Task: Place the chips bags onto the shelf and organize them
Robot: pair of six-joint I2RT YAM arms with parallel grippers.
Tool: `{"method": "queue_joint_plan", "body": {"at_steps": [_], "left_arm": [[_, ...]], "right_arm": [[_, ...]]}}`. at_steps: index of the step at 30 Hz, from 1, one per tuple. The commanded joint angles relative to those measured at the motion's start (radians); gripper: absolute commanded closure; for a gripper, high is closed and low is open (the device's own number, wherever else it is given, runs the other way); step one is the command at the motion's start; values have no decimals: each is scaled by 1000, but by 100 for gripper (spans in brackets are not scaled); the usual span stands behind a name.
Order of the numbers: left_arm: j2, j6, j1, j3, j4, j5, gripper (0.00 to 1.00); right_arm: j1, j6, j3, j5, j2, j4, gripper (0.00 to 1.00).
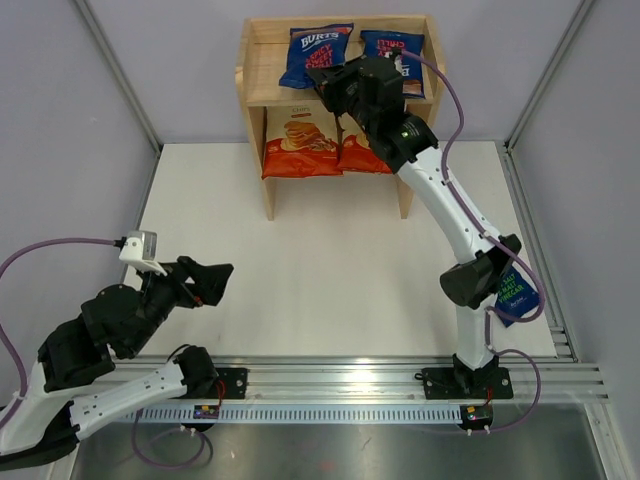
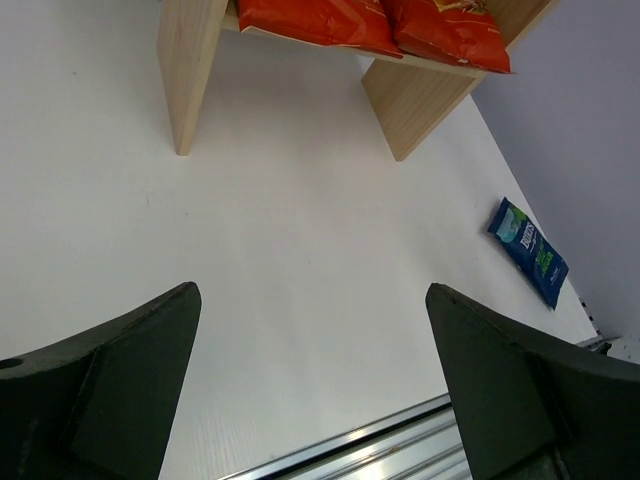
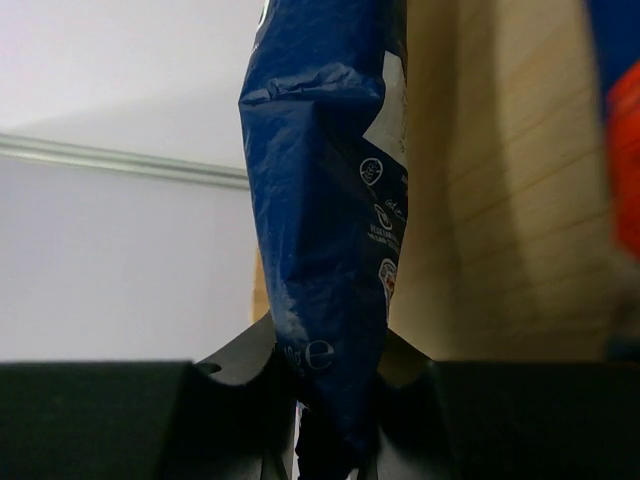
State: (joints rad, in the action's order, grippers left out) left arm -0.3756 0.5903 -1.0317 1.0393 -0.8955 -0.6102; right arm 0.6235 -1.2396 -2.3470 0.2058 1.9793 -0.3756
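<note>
The wooden shelf [image 1: 258,70] stands at the table's far edge. Two orange-red bags [image 1: 300,140] [image 1: 362,155] lie on its lower tier, also in the left wrist view [image 2: 320,20] [image 2: 450,30]. Two dark blue BURTS bags lie on the top tier [image 1: 318,50] [image 1: 393,50]. My right gripper [image 1: 322,82] is shut on the near edge of the left blue bag [image 3: 325,200], beside the shelf wood [image 3: 500,200]. A third blue bag with green lettering [image 1: 515,300] [image 2: 528,250] lies on the table by the right arm's base. My left gripper [image 1: 215,280] [image 2: 310,390] is open and empty above the near left table.
White tabletop [image 1: 330,260] runs between the shelf and the arms. A metal rail [image 1: 380,380] runs along the near edge. Grey walls and frame posts enclose the sides. The right arm reaches across the shelf's front right.
</note>
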Motion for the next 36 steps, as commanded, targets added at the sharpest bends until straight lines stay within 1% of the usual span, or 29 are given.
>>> {"method": "queue_joint_plan", "body": {"at_steps": [1,5,9,10,12,13,16,17,19,21,24,28,32,34,36], "left_arm": [[12,-38,2,-12,-34,0,1],[38,-35,1,-25,-36,-8,1],[61,-27,1,-31,-37,-14,1],[63,-26,2,-32,-36,-13,1],[61,-20,1,-35,-36,-5,1],[60,-17,2,-36,-36,0,1],[60,-9,2,-45,-29,6,1],[57,-9,2,-47,-29,6,1],[52,-7,1,-41,-36,-2,1],[46,-4,1,-33,-48,-5,1],[41,-4,2,-24,-57,-8,1],[43,0,2,-25,-63,-14,1],[40,5,2,-30,-62,-16,1],[34,6,2,-31,-60,-11,1],[27,8,2,-36,-57,-8,1]], "right_arm": [[-37,-95,-83,-66,30,-23,89],[-51,-135,-90,-46,46,-78,89],[-51,-136,-57,-11,7,-108,89],[-54,-138,-22,-2,-6,-99,82],[-61,-144,0,1,-33,-86,78],[-67,-152,0,-5,-34,-89,70],[-70,-155,-47,-37,-16,-146,60],[-70,-158,-66,-43,-10,-170,54],[-70,-164,-96,-40,-4,-233,52],[-70,-170,-100,-39,-8,-272,45],[-70,-172,-100,-29,-28,-315,42],[-70,-169,-71,-51,-65,-318,39],[-70,-156,3,-107,-112,-234,37],[-68,-136,-3,-137,-120,-233,32],[-68,-126,8,-155,-129,-232,31]]}}
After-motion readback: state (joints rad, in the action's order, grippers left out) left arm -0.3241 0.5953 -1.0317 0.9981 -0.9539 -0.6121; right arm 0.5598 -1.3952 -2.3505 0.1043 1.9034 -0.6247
